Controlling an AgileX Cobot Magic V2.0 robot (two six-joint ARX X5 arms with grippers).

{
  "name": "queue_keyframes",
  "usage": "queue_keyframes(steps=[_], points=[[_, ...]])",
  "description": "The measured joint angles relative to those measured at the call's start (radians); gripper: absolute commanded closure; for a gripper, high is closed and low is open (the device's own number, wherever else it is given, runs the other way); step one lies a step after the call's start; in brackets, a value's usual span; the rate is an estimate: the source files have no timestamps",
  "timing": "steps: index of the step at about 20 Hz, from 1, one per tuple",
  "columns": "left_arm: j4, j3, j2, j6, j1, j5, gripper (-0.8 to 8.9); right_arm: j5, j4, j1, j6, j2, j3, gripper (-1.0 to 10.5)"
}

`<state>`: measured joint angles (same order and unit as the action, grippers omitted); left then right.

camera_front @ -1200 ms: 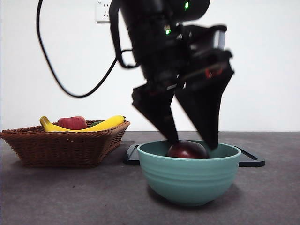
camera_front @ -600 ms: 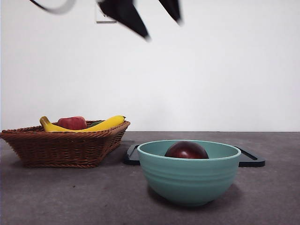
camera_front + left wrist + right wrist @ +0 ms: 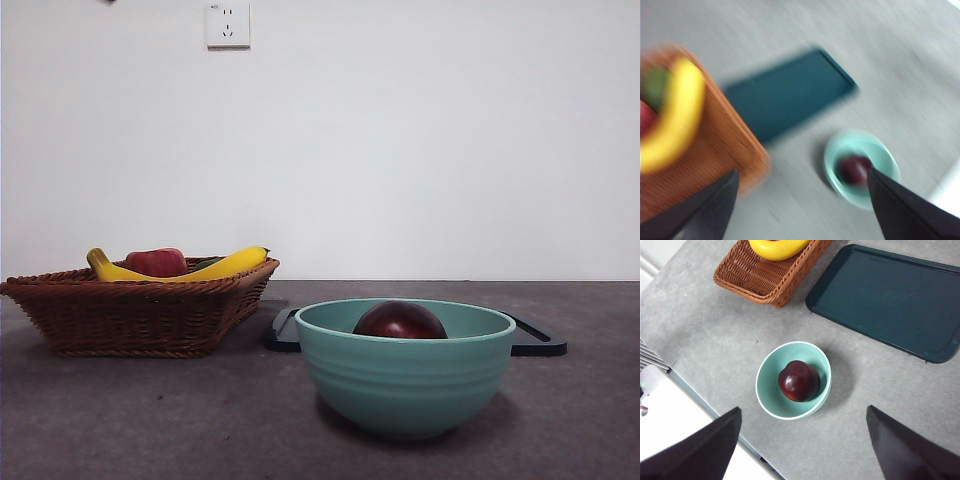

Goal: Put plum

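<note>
The plum point(image 3: 400, 320) lies in the teal bowl point(image 3: 405, 385), resting on the bowl's floor near the middle, with its top showing just above the rim in the front view. We judge it firm and light, a smooth glossy skin that could slip between hard jaws and would bruise under a strong squeeze. If we had to take it again, we would come straight down and close across its widest part, keeping the jaws clear of the bowl wall, since its roundness lets it roll aside when nudged.

It looks dark maroon, nearly purple-brown, with a bright sheen on top and a shallow crease running across it point(image 3: 799, 380). It is much smaller than the bowl and darker than the red apple point(image 3: 155, 262) that sits with a banana point(image 3: 215, 266) in the wicker basket point(image 3: 135, 315).

The left hand point(image 3: 800, 205) is high above the surface, its jaws spread wide with nothing between them; its view is blurred. The right hand point(image 3: 800, 447) is also high over the bowl, jaws wide apart and empty. A dark teal tray point(image 3: 890, 297) lies bare on the surface behind the bowl. We judge the placing done.
</note>
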<state>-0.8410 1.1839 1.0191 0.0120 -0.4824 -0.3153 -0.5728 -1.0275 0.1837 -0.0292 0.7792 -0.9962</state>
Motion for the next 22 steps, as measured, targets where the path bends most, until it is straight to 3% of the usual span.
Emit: queue_keyframes(steps=[4,7,16,22], points=[[-0.004,-0.229,-0.101,-0.015,-0.003,-0.149,4.10,0.000,0.000,0.000,0.000,0.000,0.000,5.5],[-0.024,-0.303,-0.113,-0.026,-0.005,-0.207,4.10,0.000,0.000,0.000,0.000,0.000,0.000,5.5],[0.000,-0.306,-0.116,-0.029,-0.004,-0.227,4.10,0.000,-0.001,0.000,0.003,0.010,0.000,5.5],[0.003,-0.306,-0.116,-0.029,-0.004,-0.227,4.10,0.000,0.036,0.052,0.032,0.119,0.065,5.5]])
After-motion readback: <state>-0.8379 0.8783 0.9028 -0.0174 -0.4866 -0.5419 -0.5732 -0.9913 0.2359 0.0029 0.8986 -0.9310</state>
